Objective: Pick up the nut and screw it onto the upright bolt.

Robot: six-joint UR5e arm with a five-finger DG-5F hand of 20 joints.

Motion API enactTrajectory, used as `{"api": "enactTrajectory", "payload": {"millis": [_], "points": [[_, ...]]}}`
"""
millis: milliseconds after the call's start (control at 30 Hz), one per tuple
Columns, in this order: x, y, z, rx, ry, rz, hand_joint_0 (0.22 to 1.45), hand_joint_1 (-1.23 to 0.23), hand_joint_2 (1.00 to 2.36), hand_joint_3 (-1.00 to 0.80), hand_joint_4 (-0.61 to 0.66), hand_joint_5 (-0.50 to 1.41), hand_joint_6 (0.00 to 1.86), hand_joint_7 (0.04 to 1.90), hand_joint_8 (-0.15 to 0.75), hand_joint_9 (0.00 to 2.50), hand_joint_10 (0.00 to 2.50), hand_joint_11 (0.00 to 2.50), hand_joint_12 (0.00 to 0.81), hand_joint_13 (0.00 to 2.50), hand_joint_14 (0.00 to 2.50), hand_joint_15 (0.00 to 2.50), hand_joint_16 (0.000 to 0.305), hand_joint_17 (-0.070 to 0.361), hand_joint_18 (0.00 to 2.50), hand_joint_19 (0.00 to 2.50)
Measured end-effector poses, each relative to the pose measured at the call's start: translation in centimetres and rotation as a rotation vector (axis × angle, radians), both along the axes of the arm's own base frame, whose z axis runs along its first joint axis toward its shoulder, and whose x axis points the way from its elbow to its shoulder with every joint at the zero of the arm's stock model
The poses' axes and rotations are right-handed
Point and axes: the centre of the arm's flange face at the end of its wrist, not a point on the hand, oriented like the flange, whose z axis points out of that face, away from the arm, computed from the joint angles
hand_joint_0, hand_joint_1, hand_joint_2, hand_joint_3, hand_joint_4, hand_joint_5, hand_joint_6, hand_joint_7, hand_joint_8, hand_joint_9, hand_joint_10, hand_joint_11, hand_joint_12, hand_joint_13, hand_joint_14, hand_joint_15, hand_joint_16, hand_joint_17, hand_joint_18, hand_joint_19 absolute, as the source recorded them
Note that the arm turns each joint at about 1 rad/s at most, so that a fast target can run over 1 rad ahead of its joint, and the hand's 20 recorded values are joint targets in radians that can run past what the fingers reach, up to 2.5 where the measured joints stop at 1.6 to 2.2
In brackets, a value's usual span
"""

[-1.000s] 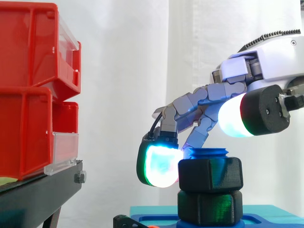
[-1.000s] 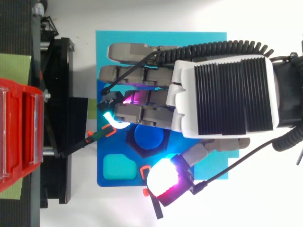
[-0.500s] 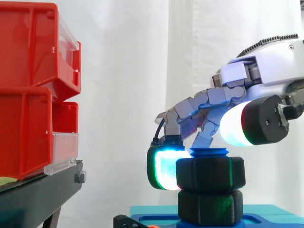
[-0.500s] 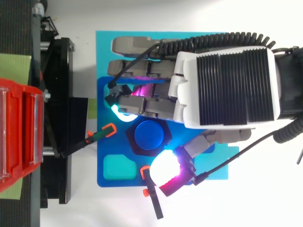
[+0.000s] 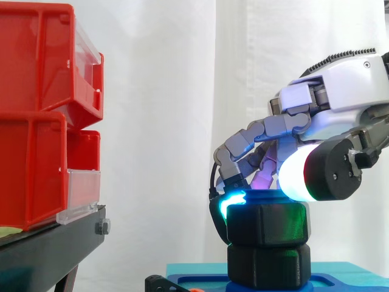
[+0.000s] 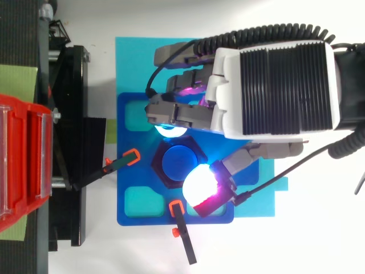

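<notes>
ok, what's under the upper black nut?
A second black hex nut sits directly beneath it, seated on the blue base. The bolt shows just its blue top above the upper nut; its shank is hidden inside both nuts.

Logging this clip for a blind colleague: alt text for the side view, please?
The hand reaches in from the right and brings curled fingers and thumb close to the upper nut on the blue bolt, above a lower nut. Red bins sit on a black stand at left.

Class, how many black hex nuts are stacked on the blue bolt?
2: the upper nut, next to the hand, and the lower nut directly beneath it.
</notes>
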Motion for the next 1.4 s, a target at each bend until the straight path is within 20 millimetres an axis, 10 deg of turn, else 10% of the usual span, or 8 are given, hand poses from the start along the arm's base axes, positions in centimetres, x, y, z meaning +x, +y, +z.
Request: {"api": "enactTrajectory", "payload": {"millis": [567, 800, 1400], "points": [[0.1, -1.3, 1.7, -0.008, -0.005, 0.005, 0.50, -0.24, 1.00, -0.50, 0.06, 0.08, 0.53, 1.37, 0.227, 1.56, 0.00, 0.00, 0.163, 1.00, 0.00, 0.00, 0.014, 0.030, 0.62, 0.00], [0.2, -1.4, 3.0, -0.027, -0.005, 0.007, 0.48, -0.20, 1.00, -0.50, 0.27, -0.02, 0.50, 0.98, 0.250, 1.26, 0.00, 0.00, 0.214, 0.75, 0.00, 0.00, 0.022, 0.049, 0.40, 0.00], [0.2, -0.3, 2.3, -0.034, -0.001, 0.021, 0.46, -0.14, 1.00, -0.50, 0.22, -0.13, 0.50, 0.68, 0.223, 0.66, 0.00, 0.00, 0.295, 0.26, 0.00, 0.00, 0.034, 0.076, 0.00, 0.00]]}}
